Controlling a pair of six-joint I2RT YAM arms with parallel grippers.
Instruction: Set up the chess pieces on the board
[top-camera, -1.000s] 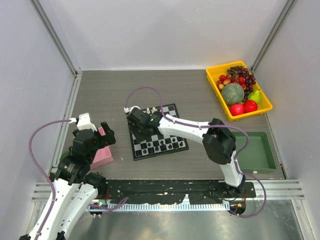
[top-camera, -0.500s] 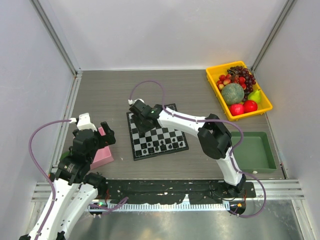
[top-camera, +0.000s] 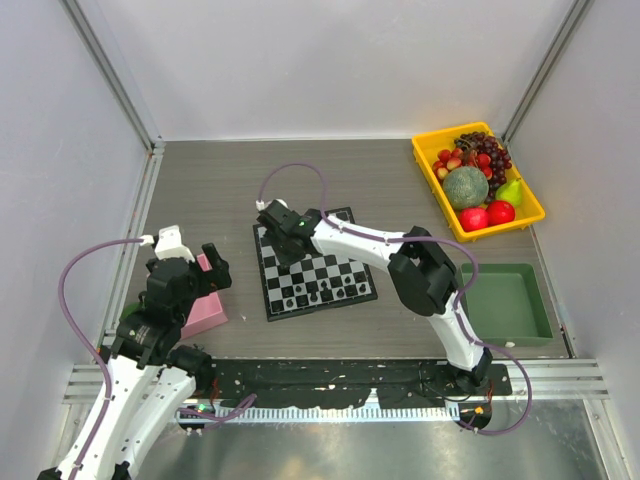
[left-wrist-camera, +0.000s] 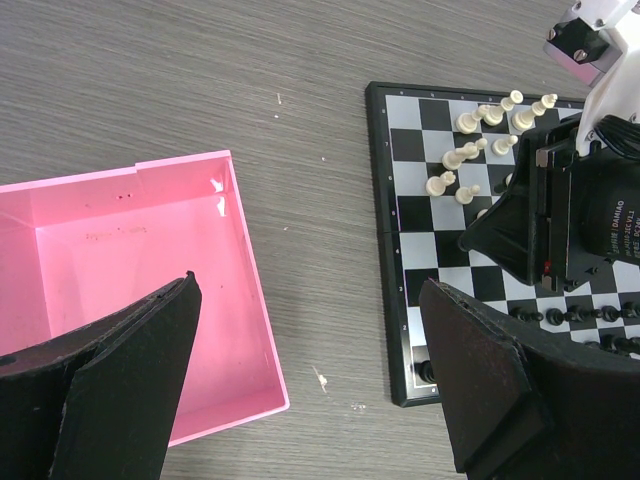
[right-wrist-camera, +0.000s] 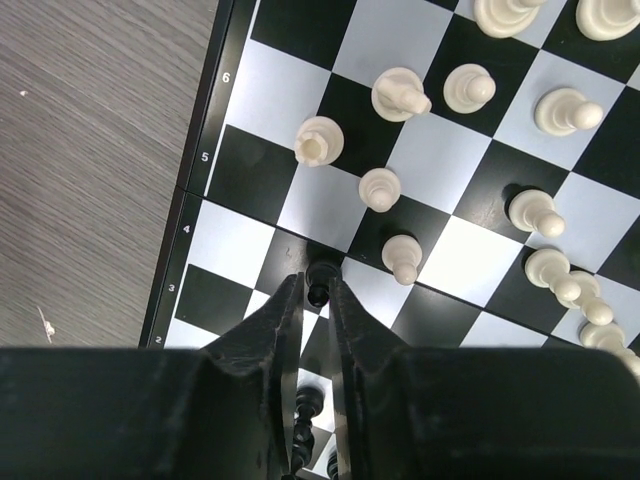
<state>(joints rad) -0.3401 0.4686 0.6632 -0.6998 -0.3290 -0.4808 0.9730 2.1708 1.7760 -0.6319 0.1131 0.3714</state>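
The checkered board (top-camera: 340, 270) lies mid-table, with white pieces (top-camera: 300, 222) along its far rows and black pieces (top-camera: 325, 292) along its near rows. My right gripper (top-camera: 281, 236) reaches over the board's far-left part. In the right wrist view its jaws (right-wrist-camera: 318, 287) are shut on a small black piece (right-wrist-camera: 320, 277), just above a dark square of the board (right-wrist-camera: 235, 235), near several white pieces (right-wrist-camera: 400, 95). My left gripper (left-wrist-camera: 310, 300) is open and empty, above the table between the pink box (left-wrist-camera: 120, 290) and the board's edge (left-wrist-camera: 385, 250).
A pink square box (top-camera: 207, 314) sits left of the board under my left arm. A yellow tray (top-camera: 426, 168) of fruit stands at the far right. A green bin (top-camera: 512, 302) sits near right.
My right gripper has moved slightly, staying over the board's far-left part. My left arm has not moved.
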